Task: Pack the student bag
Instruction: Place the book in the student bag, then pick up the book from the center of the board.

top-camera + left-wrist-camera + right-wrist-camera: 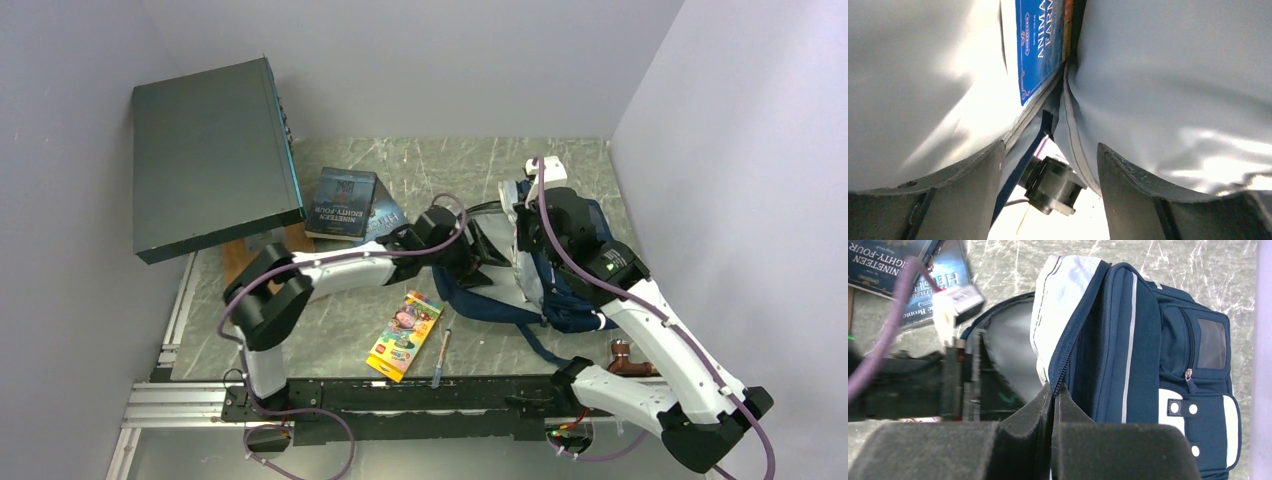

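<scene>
On the table [560, 165], past the dark box [210, 155] at the far left, the bag [1143, 340] lies right of centre with its mouth turned toward the left arm. The right gripper [1053, 390] is pinched closed on the bag's zipper edge and holds the flap up. The left gripper [1048, 150] is inside the mouth, jaws apart and holding nothing (pale lining on both sides). A blue book [1040, 45] lies deeper in, clear of the fingers. Two books [342, 203], crayons [405, 335] and a pen [442, 358] wait outside. We see three risks. A finger may catch the lining as the left arm backs out and drag the book along. If the thin pinch slips, the flap drops onto the arm. A hard pull could tip the bag.
</scene>
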Tool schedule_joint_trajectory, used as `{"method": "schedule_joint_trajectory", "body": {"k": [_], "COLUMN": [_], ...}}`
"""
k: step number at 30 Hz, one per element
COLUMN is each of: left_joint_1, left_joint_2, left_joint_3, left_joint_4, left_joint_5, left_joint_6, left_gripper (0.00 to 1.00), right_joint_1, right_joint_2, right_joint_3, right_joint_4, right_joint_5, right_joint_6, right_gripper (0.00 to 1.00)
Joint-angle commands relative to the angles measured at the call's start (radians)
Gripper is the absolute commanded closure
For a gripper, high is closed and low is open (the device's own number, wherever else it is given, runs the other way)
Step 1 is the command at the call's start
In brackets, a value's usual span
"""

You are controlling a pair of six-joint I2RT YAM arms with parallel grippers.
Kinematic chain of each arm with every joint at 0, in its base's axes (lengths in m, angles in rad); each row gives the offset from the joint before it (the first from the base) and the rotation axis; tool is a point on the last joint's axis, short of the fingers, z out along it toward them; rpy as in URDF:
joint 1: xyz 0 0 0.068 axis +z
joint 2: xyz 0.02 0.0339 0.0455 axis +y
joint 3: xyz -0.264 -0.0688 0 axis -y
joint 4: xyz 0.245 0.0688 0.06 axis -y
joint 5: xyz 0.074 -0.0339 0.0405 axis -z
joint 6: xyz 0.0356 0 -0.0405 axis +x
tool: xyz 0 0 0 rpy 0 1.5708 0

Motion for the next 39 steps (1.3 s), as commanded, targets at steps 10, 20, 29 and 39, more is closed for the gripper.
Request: {"method": "schedule_joint_trajectory", "body": {"k": [10, 20, 29, 39], "left_joint_1": [0.089, 0.112, 0.113, 0.116], "left_joint_2": [-0.584, -0.909, -1.143, -1.398], "left_joint_3": [-0.161, -0.115, -0.205, -0.344], "left_joint_4": [-0.381, -0.442, -0.374, -0.270], "left_joint_5": [-0.066, -0.305, -0.572, -0.641], "left_joint_6": [0.574, 1.122, 1.445, 1.531], "left_gripper": [0.30, 0.29, 0.27, 0.28], "right_joint_1": [-0.011, -0.009, 0.029, 0.335], "right_joint_2": [-0.087, -0.108, -0.062, 0.408], "right_joint_3": [-0.166, -0.575, -0.369, -0.221], "right_joint_4": [0.081, 0.492, 0.383, 0.859], "right_joint_5": [-0.004, -0.578, -0.424, -0.101], "right_joint_6": [0.174, 0.509, 0.327, -0.059], "right_gripper": [0.93, 0.53, 0.21, 0.00]}}
